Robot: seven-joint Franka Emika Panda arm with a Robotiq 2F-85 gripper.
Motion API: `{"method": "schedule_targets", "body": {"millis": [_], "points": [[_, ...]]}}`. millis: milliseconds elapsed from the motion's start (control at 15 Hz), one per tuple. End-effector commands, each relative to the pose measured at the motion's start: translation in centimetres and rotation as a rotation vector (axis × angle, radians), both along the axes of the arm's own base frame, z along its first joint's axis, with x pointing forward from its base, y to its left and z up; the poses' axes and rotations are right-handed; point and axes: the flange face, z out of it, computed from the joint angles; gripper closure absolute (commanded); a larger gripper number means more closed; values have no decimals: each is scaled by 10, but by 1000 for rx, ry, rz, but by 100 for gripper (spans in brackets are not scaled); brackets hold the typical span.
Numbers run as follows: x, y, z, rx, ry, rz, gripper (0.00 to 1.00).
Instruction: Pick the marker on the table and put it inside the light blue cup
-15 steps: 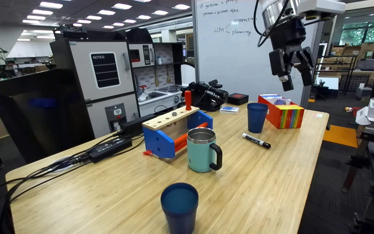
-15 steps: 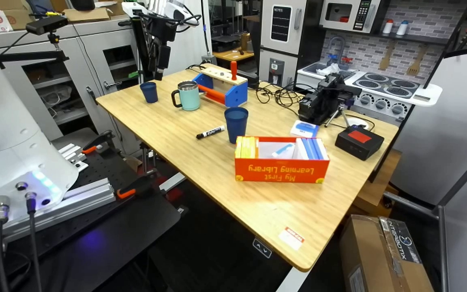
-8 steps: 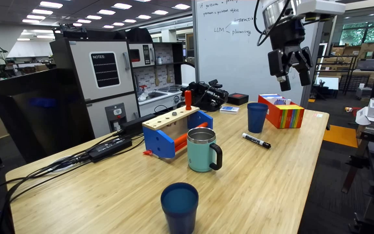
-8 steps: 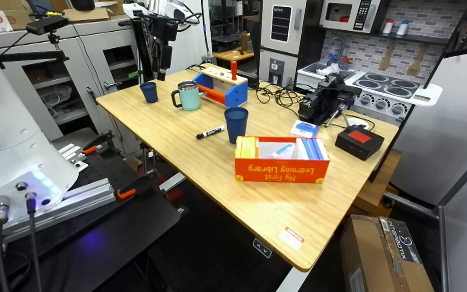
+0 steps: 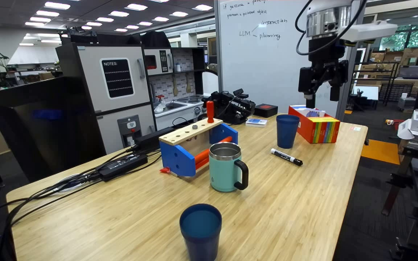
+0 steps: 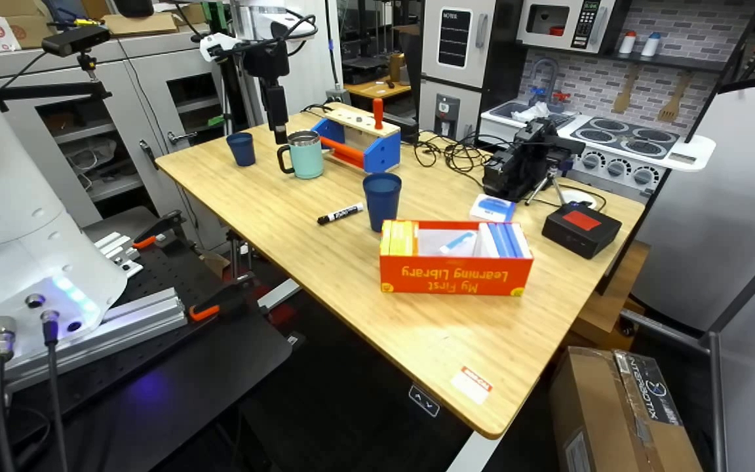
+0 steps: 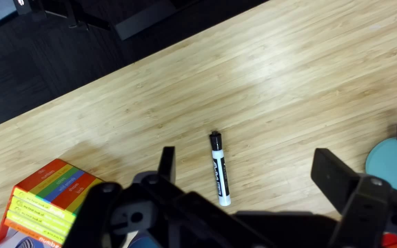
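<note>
The marker (image 5: 286,157) is white with a black cap and label. It lies flat on the table in both exterior views (image 6: 340,214). In the wrist view the marker (image 7: 220,168) shows between the fingers, nearer the left one, and well below them. The light blue cup (image 5: 225,170) is a teal mug with a steel rim and black handle, upright on the table; it also shows in an exterior view (image 6: 305,157) and at the right edge of the wrist view (image 7: 393,165). My gripper (image 5: 322,98) is open, empty, pointing down, high above the table.
A dark blue cup (image 5: 287,132) stands beside the marker, and another dark blue cup (image 5: 201,232) stands farther off. A red book box (image 6: 456,275) is near the first cup. A blue and wooden toolbox (image 5: 180,156) stands behind the mug. Cables and a black adapter (image 5: 123,166) lie along one edge.
The gripper has turned from a tilt to pointing nearly straight down and has come slightly lower. The marker, mug and cups have not moved.
</note>
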Motion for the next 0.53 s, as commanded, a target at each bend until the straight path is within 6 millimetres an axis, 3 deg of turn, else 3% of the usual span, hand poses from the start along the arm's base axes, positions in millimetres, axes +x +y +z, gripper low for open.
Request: {"method": "schedule_targets", "body": {"millis": [0, 467], "points": [[-9, -4, -13, -43, -91, 45, 0], [2, -9, -40, -92, -225, 363, 0]]}}
